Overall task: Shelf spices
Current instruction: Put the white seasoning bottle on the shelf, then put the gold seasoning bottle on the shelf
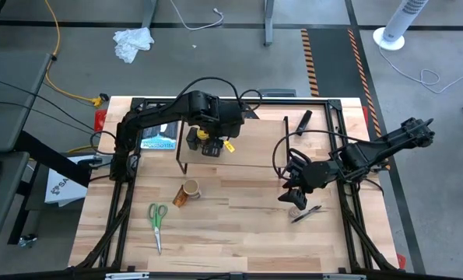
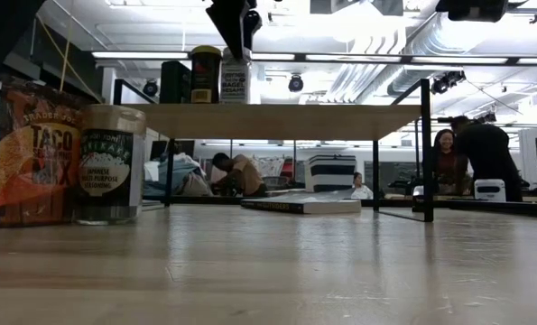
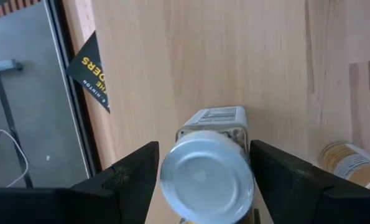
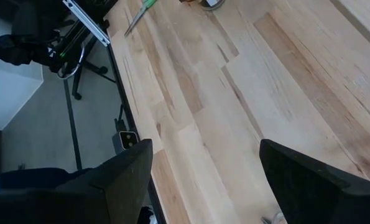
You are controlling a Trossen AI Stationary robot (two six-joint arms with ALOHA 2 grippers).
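Observation:
The shelf (image 1: 239, 165), with black legs and a light wooden top, stands at the table's far middle. On its top stand a yellow-lidded jar (image 2: 206, 74), a black jar (image 2: 175, 81) and a white-lidded jar (image 3: 208, 177). My left gripper (image 3: 203, 171) is open just above the white-lidded jar (image 2: 235, 83), with one finger on either side of its lid. My right gripper (image 1: 293, 194) is open and empty over the table's right part. A wide tan jar (image 1: 190, 190) and an orange-brown packet (image 2: 33, 149) stand on the table in front of the shelf.
Green-handled scissors (image 1: 157, 222) lie at the near left. A black marker (image 1: 306, 214) and a small jar (image 1: 296, 211) lie below my right gripper. A book (image 2: 300, 206) lies under the shelf. A black frame (image 1: 348, 179) edges the table. People sit in the room behind.

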